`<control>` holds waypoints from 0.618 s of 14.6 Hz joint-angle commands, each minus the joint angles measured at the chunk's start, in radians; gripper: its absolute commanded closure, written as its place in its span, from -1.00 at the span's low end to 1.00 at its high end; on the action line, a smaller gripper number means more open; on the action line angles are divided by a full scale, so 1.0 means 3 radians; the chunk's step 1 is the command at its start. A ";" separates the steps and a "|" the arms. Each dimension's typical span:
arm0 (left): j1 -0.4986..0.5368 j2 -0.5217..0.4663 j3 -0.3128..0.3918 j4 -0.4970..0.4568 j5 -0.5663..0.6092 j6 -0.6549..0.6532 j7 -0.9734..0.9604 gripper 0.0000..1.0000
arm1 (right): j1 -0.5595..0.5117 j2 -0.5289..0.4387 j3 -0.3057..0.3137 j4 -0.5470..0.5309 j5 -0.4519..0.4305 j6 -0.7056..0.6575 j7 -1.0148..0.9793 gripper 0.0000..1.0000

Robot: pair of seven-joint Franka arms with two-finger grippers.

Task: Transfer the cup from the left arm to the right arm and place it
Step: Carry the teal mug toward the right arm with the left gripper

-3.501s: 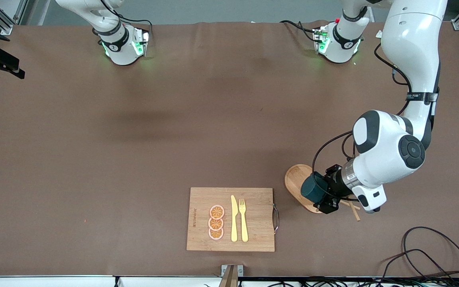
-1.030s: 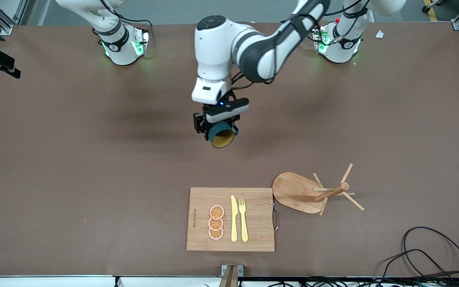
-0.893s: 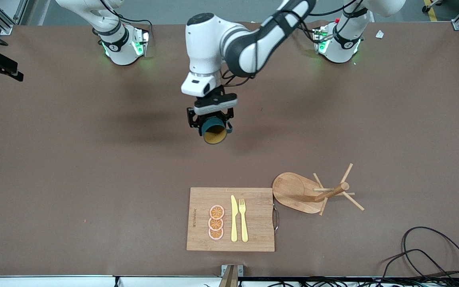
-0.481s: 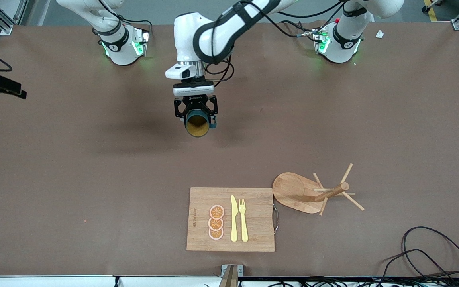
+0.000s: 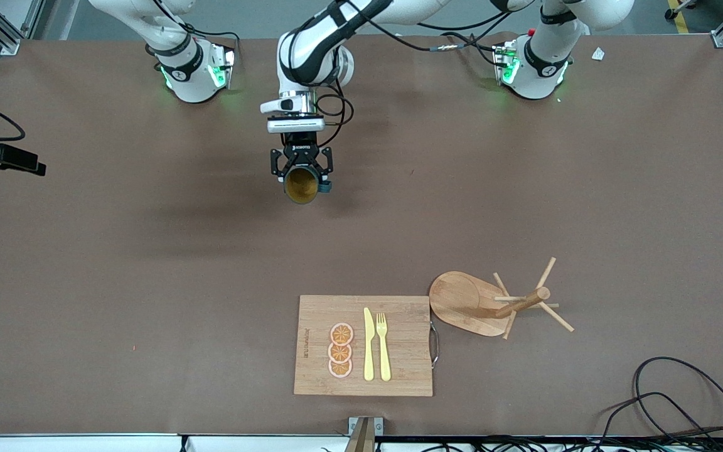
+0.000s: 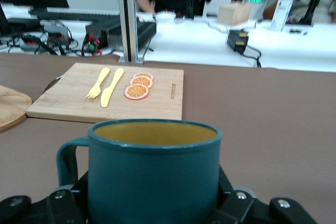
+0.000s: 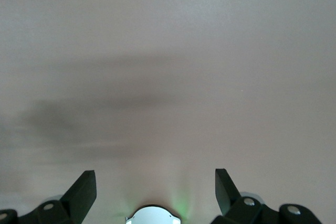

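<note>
Teal-green and smooth, the cup (image 5: 302,184) sits clamped in the left gripper (image 5: 301,171), which we find up in the air over bare table, well toward the robots' bases and nearer the right arm's end. We see the cup tipped so that its yellowish-tan inside faces the front camera, with the loop handle sticking out to one side. In the left wrist view the cup (image 6: 153,170) fills the foreground, the black fingers (image 6: 67,203) pressed against its wall on both sides.

We locate the right gripper (image 7: 156,182) in its own wrist view: its jaws stand wide apart with nothing between them, facing bare brown table (image 7: 168,66).

Near the front camera lies a wooden board (image 5: 399,342) carrying three orange slices (image 5: 341,351), a yellow knife (image 5: 368,344) and a yellow fork (image 5: 383,346). Just beside the board, toward the left arm's end, a wooden mug tree (image 5: 499,304) stands upright.
</note>
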 commanded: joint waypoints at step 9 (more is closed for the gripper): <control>-0.0188 0.0789 0.0063 0.0079 0.0955 -0.0716 -0.0698 -0.05 | -0.0076 0.0098 0.0046 0.0054 -0.0019 0.0011 -0.0022 -1.00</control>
